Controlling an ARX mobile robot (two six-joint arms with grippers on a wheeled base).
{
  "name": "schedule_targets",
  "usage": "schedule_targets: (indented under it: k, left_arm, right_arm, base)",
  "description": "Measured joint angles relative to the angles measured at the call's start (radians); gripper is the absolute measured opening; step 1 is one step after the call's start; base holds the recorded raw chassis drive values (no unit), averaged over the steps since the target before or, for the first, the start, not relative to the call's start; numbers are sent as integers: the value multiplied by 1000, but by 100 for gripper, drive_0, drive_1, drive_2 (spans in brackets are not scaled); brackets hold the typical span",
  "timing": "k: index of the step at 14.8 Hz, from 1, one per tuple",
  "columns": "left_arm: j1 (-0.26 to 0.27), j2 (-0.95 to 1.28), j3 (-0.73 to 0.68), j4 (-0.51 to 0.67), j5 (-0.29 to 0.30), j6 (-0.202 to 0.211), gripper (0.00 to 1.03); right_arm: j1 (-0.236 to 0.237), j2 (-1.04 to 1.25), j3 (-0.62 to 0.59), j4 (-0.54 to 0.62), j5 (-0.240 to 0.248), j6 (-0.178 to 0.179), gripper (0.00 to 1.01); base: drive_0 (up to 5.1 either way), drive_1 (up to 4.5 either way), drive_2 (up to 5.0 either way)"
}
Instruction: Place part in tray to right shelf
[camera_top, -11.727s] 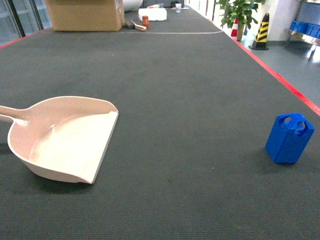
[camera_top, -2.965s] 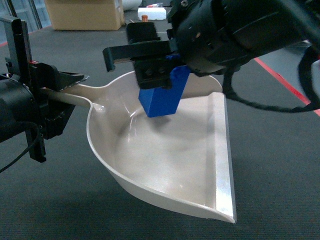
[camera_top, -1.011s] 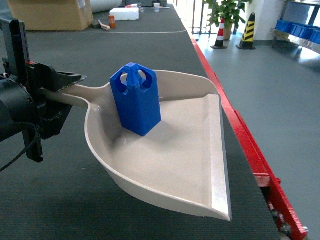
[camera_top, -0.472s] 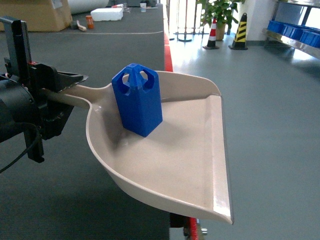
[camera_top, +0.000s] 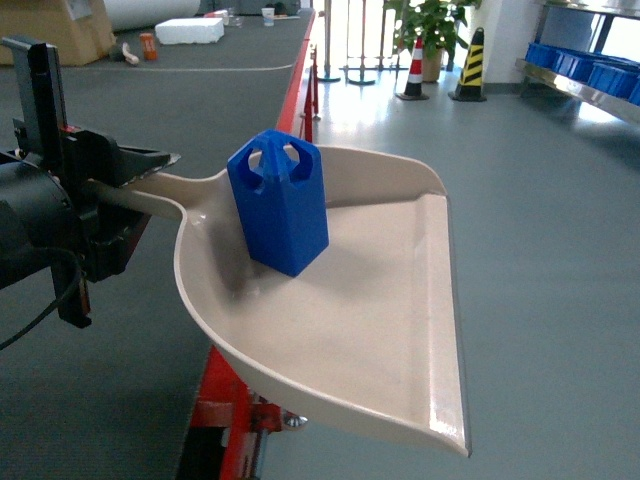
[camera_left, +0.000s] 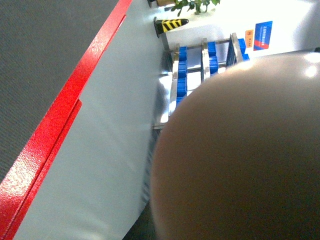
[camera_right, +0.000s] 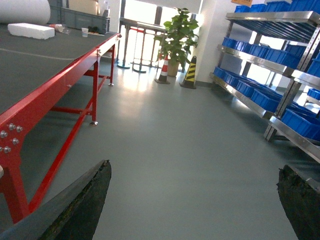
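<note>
Grey floor stretches away past the red-framed bench (camera_top: 150, 100) toward a steel shelf (camera_right: 280, 95) stacked with blue crates (camera_right: 260, 97), with a potted plant (camera_right: 177, 37) and a striped cone (camera_right: 190, 72) near the far wall. Out over the bench's red edge, the left tool (camera_top: 120, 180) is clamped on the stub handle of the beige tray (camera_top: 400, 330), and the blue part (camera_top: 280, 200) stands upright inside it near the back wall, its handle loop on top. Over at the right tool (camera_right: 195, 200) the two dark fingers (camera_right: 80, 205) sit wide apart with nothing between them, only bare floor showing in the gap.
</note>
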Motion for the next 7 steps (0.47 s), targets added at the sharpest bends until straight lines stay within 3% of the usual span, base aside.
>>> schedule_targets:
  k: [7]
  left_arm:
    - [0, -1, 0, 5, -2, 0, 18]
  right_arm:
    - [0, 0, 0, 1, 0, 0, 98]
  base:
    - [475, -113, -364]
